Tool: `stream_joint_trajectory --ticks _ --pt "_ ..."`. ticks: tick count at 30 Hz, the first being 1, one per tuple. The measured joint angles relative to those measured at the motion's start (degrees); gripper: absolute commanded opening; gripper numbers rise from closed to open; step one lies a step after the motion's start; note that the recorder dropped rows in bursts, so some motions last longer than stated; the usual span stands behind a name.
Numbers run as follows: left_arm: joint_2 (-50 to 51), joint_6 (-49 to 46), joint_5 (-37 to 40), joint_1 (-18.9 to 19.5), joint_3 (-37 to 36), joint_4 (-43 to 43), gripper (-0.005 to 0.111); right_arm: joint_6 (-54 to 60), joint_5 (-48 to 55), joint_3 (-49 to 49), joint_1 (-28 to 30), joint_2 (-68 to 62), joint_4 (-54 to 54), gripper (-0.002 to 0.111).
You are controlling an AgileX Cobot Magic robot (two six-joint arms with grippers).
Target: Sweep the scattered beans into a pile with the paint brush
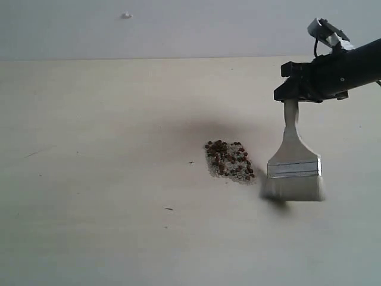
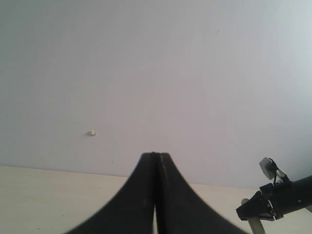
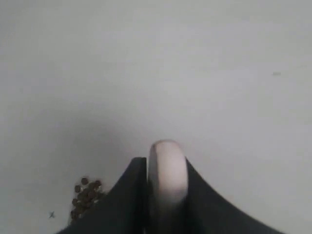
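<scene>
Exterior, grip: I see the right gripper (image 1: 293, 94) clamped on the top of the paint brush (image 1: 293, 162) handle.
Exterior, brush axis: it hangs upright, handle up, and its blurred bristles reach the table (image 1: 89, 179).
Exterior, key relation: the bristles sit just right of the beans (image 1: 229, 159), near them but apart, so I judge any next stroke runs leftward from there.
Exterior, nearer arm: the right one; the left does not show here.
Exterior, count: one brush and one compact patch of beans. There are dozens, too many for me to count, with pale grains mixed in.
Left wrist, hand: the left gripper (image 2: 156, 157) has its jaws pressed together with nothing between them, and it points away from the beans.
Left wrist, count: one other gripper shows, the right one, far off to the side.
Right wrist, hand: the narrowly parted jaws flank the rounded handle end, seemingly touching both sides.
Right wrist, beans: one cluster lies on the table below, beside one jaw and apart from it.
</scene>
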State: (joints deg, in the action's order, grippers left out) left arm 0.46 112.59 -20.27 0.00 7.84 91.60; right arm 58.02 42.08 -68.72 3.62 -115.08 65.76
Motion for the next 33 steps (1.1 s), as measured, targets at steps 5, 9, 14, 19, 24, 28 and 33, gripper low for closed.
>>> stream_joint_trajectory --ticks 5,9,14,19,24,28,33 --pt "0.0 0.0 0.0 0.0 0.0 0.0 0.0 -0.4 -11.65 0.0 0.0 -0.39 -2.52 0.043" --pt "0.0 0.0 0.0 0.0 0.0 0.0 0.0 -1.44 -14.91 0.0 0.0 -0.11 -4.37 0.042" --pt "0.0 0.0 0.0 0.0 0.0 0.0 0.0 -12.04 -16.61 0.31 0.11 4.95 -10.88 0.021" --pt "0.0 0.0 0.0 0.0 0.0 0.0 0.0 -18.74 -22.14 8.37 0.11 18.9 -17.16 0.0" --pt "0.0 0.0 0.0 0.0 0.0 0.0 0.0 -19.51 -32.31 23.69 0.11 40.65 -16.68 0.0" --pt "0.0 0.0 0.0 0.0 0.0 0.0 0.0 -19.62 -34.08 35.07 0.11 56.21 -16.45 0.0" --pt "0.0 0.0 0.0 0.0 0.0 0.0 0.0 -19.81 -32.52 46.65 0.11 77.02 -15.89 0.0"
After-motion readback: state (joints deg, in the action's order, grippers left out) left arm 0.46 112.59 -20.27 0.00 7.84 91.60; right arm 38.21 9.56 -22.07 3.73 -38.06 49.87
